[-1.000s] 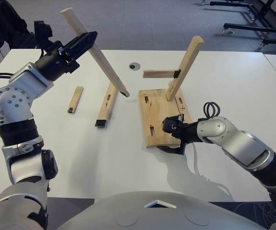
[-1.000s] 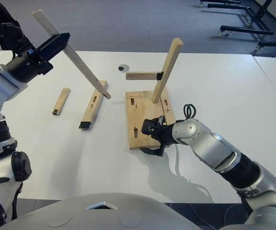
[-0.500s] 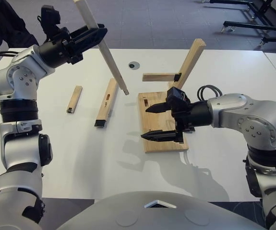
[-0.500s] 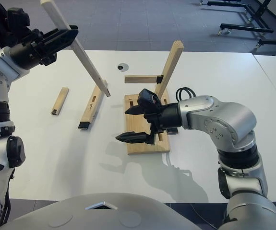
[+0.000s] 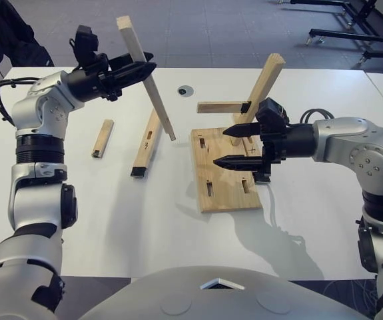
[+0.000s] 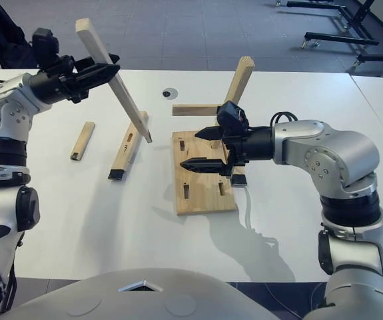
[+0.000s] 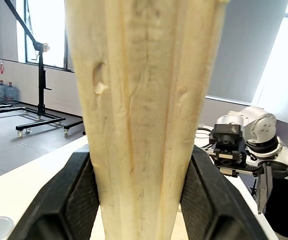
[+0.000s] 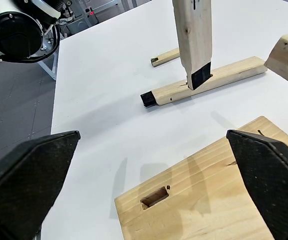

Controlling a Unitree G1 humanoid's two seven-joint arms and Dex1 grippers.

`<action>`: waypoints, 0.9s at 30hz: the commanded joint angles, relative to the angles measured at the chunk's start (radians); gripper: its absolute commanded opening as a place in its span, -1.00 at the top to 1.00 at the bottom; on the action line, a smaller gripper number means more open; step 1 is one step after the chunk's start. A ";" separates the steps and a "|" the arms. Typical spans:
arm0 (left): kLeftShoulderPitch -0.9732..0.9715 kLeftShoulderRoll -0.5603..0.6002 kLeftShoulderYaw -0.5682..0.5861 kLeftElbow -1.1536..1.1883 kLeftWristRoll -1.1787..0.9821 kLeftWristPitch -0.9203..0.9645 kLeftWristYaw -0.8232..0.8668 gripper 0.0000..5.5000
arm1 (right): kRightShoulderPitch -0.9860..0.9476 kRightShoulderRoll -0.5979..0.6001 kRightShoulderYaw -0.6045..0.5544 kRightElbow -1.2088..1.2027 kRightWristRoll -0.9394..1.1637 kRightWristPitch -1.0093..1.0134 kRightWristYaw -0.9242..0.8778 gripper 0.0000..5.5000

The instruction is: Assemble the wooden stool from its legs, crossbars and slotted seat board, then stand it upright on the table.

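Two end effectors are on record. Left end effector (image 5: pixel 146 67) is clamped across the upper part of a wooden leg (image 5: pixel 158 103), raised above the bench (image 5: pixel 111 213); in the left wrist view the pads (image 7: pixel 68 200) press on both flanks of the wood. This leg's long axis is steeply tilted, with the plain end up and leaning to the left and the black-tipped end pointing down at the bench. The tip sits near the far end of a second leg (image 5: pixel 148 143); contact between them cannot be determined. Right end effector (image 5: pixel 222 147) has its fingers spread wide and grips nothing; it hangs over the far half of the slotted seat board (image 5: pixel 228 190), tips pointing to the left. That board lies flat on the bench, long axis running away from the robot. One leg (image 5: pixel 263 83) stands in the board's far right slot, leaning to the right at its top. One crossbar (image 5: pixel 221 107) juts horizontally from it to the left. The second leg lies flat to the left of the board, black end nearest the robot. A short piece (image 5: pixel 103 138) lies further left, roughly parallel to it.
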 commanded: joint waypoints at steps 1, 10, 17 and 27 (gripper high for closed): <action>-0.013 -0.042 0.014 -0.009 0.009 -0.012 0.040 0.26 | 0.028 -0.002 0.113 -0.070 -0.078 0.005 -0.075 -0.96; 0.079 -0.131 0.018 -0.179 -0.032 0.061 0.113 0.26 | 0.027 0.097 0.388 -0.046 -0.369 -0.049 -0.299 -0.96; 0.135 -0.126 0.016 -0.258 -0.046 0.104 0.139 0.26 | 0.047 0.076 0.545 0.006 -0.479 -0.066 -0.274 -0.96; 0.181 -0.138 0.007 -0.297 -0.006 0.060 0.189 0.26 | 0.105 -0.042 0.541 -0.039 -0.463 -0.068 -0.137 -0.96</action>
